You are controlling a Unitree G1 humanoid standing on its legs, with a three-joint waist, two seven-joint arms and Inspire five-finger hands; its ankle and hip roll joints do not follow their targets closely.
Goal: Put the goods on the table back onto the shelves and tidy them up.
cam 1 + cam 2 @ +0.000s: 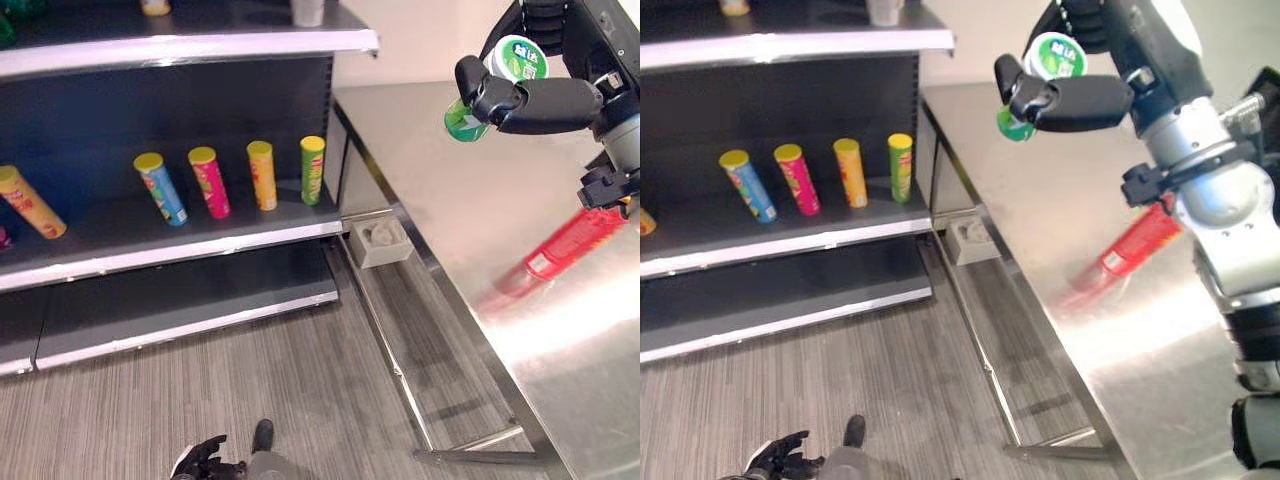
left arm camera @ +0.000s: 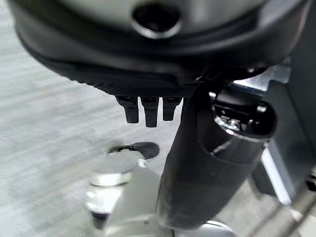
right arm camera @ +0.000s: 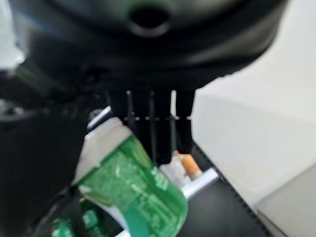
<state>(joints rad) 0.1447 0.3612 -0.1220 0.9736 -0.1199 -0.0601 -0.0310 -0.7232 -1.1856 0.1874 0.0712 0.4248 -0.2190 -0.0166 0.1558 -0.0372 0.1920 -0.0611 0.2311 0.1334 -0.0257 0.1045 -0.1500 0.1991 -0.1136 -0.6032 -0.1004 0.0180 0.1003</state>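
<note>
Right hand raised above table, fingers wrapped round green can; left hand low, fingers spread, empty.

Green-and-white can, red can, silver table, yellow-lidded cans on dark shelf.

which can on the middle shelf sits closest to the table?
The green can, at the right end of the row. The yellow-orange can, pink can and blue can stand further left. All but the green can lean left.
</note>
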